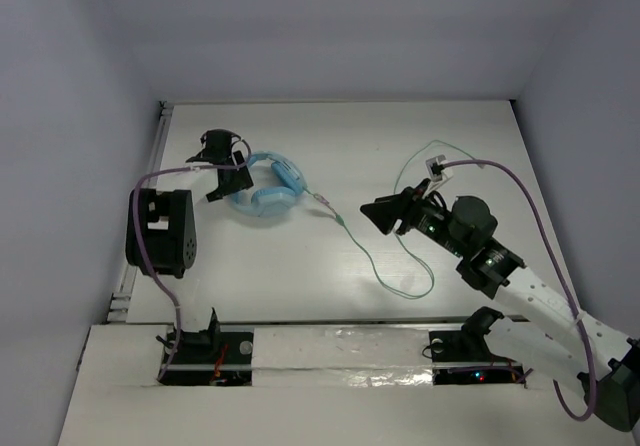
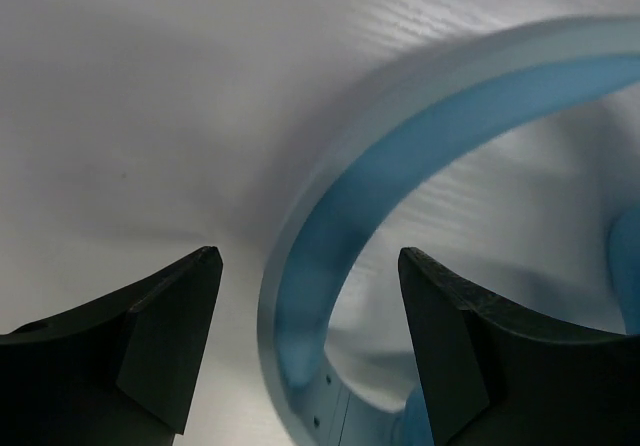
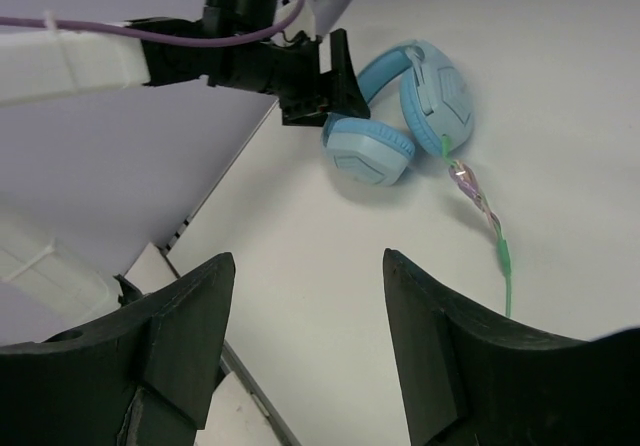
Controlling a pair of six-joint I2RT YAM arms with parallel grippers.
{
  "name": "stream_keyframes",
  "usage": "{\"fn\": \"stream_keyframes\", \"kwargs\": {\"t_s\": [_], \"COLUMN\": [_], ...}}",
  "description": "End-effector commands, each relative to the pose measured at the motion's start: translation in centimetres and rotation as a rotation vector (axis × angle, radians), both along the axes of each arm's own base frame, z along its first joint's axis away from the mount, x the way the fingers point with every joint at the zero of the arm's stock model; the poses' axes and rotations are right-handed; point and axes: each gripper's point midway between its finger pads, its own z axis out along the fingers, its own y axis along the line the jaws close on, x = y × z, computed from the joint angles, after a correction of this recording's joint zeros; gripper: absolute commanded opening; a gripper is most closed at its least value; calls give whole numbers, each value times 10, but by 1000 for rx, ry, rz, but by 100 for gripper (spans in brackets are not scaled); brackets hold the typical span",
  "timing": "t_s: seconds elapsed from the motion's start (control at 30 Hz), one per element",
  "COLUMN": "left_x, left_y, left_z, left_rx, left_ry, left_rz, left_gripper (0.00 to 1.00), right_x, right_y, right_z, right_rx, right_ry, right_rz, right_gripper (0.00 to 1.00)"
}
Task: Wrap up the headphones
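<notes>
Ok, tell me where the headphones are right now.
Top view: the headphones lie left of centre, their headband between the left gripper's open fingers.

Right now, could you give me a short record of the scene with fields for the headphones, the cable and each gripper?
headphones: light blue, lying on the table, on its left side
cable: thin, pale green, loose on the table, running right from the headphones in an open loop
left gripper: open, one finger on each side of the headband, not clamped
right gripper: open, empty, apart from the headphones, pointing towards them
task state: cable not yet wrapped
</notes>
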Motion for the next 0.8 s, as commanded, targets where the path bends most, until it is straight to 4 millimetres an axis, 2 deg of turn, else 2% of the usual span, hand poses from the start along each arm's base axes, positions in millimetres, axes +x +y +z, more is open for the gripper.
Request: {"fn": "stream_keyframes", "kwargs": {"t_s": [0.0,0.13,0.3,0.33,0.4,0.43,0.5,0.53,0.57,0.6,0.63,0.7,0.73,0.77], "left_x": [28,34,34,34,31,31,30,29,30,31,31,33,30,30], "left_y": [2,-4,-5,-7,-9,-14,-15,-15,-14,-14,-15,-17,-26,-28], "left_z": [6,0,-12,-15,-24,-24,-24,-22,-14,-8,-1,27,36,61], "left_rx": [20,-3,-6,-12,-25,-32,-36,-33,-32,-34,-35,-42,-81,-92], "left_ry": [-54,-69,-47,-42,-19,-20,-23,-25,-39,-49,-58,-112,-121,-174], "left_rz": [-32,-54,-63,-67,-70,-82,-85,-85,-82,-83,-93,-110,-144,-154], "left_gripper": [69,67,60,53,46,35,26,6,0,0,0,0,0,0], "right_x": [-7,-8,-7,-6,-5,-4,-3,-3,-2,0,0,3,3,4], "right_y": [-2,-4,-4,-4,-4,-4,-5,-5,-5,-5,-4,-2,0,4], "right_z": [18,23,24,25,24,24,23,23,22,20,19,14,11,6], "right_rx": [28,32,35,37,35,35,33,33,31,27,24,14,6,-3], "right_ry": [-69,-79,-83,-83,-80,-80,-77,-77,-74,-69,-66,-54,-51,-42], "right_rz": [13,12,4,1,-2,-5,-10,-11,-17,-20,-22,-19,-12,4], "right_gripper": [67,67,67,66,64,60,53,50,45,43,34,23,15,4]}}
